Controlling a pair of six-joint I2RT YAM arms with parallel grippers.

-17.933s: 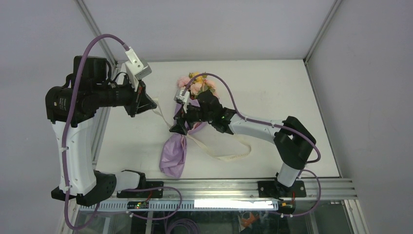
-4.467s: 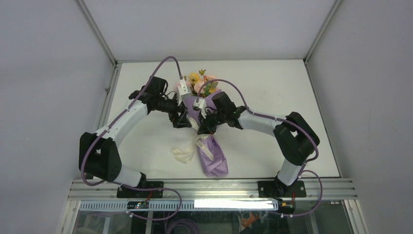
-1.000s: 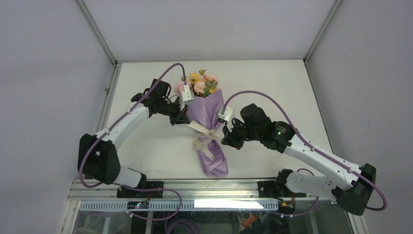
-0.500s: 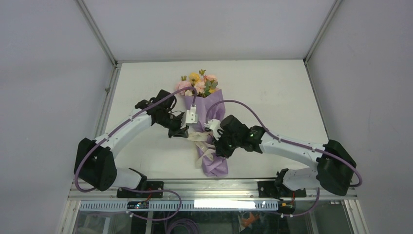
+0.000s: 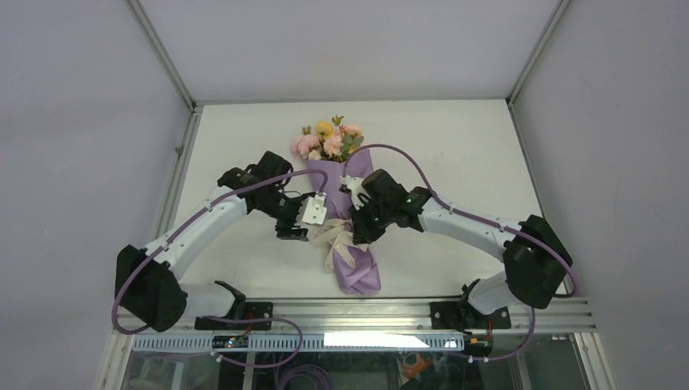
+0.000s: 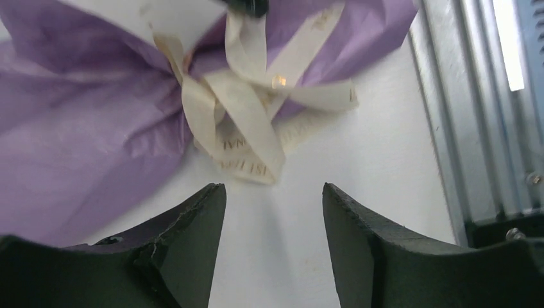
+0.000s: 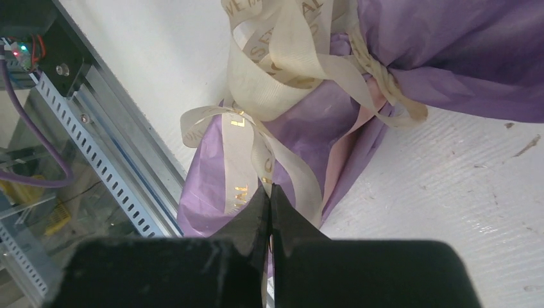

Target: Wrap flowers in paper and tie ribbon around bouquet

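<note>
The bouquet lies lengthwise at mid-table: flowers (image 5: 328, 143) at the far end, lilac paper (image 5: 358, 272) narrowing toward the near edge. The cream ribbon (image 5: 331, 238) is knotted round its waist, with loose loops on the left. My left gripper (image 5: 296, 228) hovers just left of those loops, open, with nothing between its fingers; in the left wrist view the ribbon (image 6: 247, 122) and paper (image 6: 77, 141) lie just ahead of the left gripper (image 6: 274, 192). My right gripper (image 5: 357, 231) is at the knot's right side. In the right wrist view the right gripper (image 7: 270, 190) is shut on a ribbon (image 7: 282, 58) strand over the paper (image 7: 449, 51).
A metal rail (image 5: 366, 307) runs along the near table edge, close behind the bouquet's tail; it also shows as the rail (image 6: 475, 128) and the slotted rail (image 7: 96, 128). Frame posts stand at the back corners. White tabletop (image 5: 455, 138) surrounds the bouquet.
My left gripper has opened and let go of the ribbon, moving nearer and toward the knot. My right gripper, still shut on the ribbon, has swung in from the right to the knot.
</note>
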